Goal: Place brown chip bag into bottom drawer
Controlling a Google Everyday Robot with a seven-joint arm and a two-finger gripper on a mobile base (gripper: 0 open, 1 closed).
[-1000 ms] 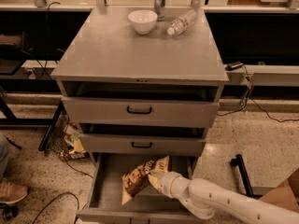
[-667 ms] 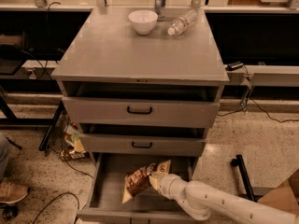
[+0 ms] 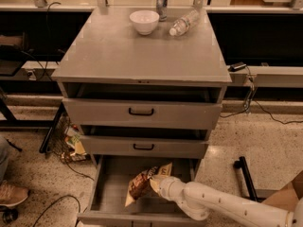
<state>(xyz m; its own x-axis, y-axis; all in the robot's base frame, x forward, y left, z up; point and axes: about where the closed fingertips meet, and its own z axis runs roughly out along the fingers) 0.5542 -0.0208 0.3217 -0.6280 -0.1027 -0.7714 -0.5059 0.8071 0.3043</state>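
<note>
The brown chip bag [image 3: 142, 183] has a dark brown middle and pale yellow ends. It lies tilted inside the open bottom drawer [image 3: 111, 193], on its grey floor. My gripper [image 3: 156, 184] reaches in from the lower right on a white arm and is opening at the bag's right side. The fingers are mostly hidden behind the bag. The two upper drawers with black handles are above it.
On the cabinet top stand a white bowl [image 3: 144, 21], a metal can [image 3: 162, 3] and a lying plastic bottle [image 3: 184, 22]. A wire basket with snack bags [image 3: 66, 141] sits on the floor at left. A shoe [image 3: 12, 195] shows at far left.
The arm and the bag have shifted slightly left and lower into the bottom drawer. The grip on the bag is opening.
</note>
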